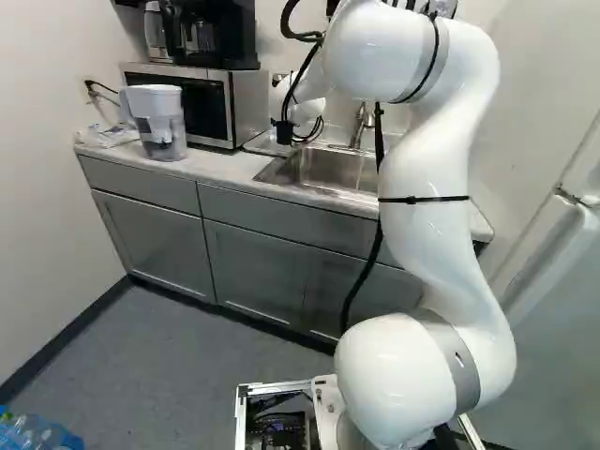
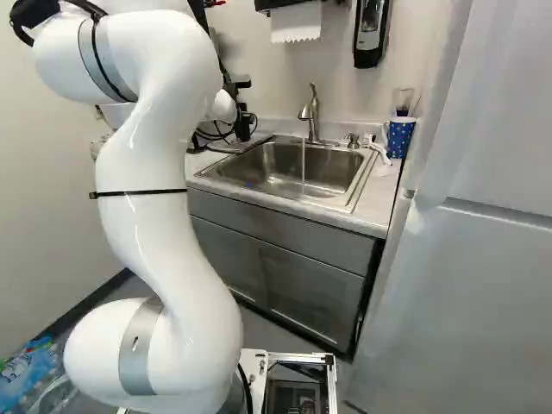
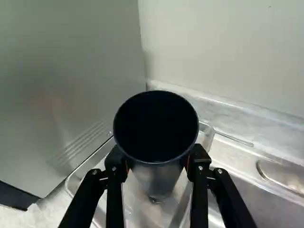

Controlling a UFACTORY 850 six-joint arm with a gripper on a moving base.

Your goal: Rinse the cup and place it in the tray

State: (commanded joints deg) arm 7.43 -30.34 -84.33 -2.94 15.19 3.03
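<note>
The dark, round, tapering cup (image 3: 155, 128) is held mouth up toward the wrist camera, above a clear, shallow tray with rounded corners (image 3: 71, 183); whether its base touches the tray I cannot tell. The black fingers (image 3: 202, 159) with orange pads stand apart by the cup's width and are closed against it from two sides, just below the rim.

Close beside the tray rises the grey metal side of the silver and black microwave (image 1: 246, 111), a barrier on that side; the pale back wall (image 3: 228, 52) stands beyond. On the tray's other side lies the rim of the steel sink (image 2: 285, 172). All these share the pale bench (image 1: 211, 164).

The left base view alone gives the microwave's front, the black coffee maker (image 1: 225, 37) on top of it, and the clear pitcher with a white lid (image 1: 161, 122) beside it; there the arm covers the sink's right end. The right base view opens up that end: a thin stream of water (image 2: 303, 164) falls from the brushed metal tap (image 2: 311, 112), and a blue cup with white dots (image 2: 399, 138) stands near the tall pale door (image 2: 483, 285). In that view, the arm hides the microwave.
</note>
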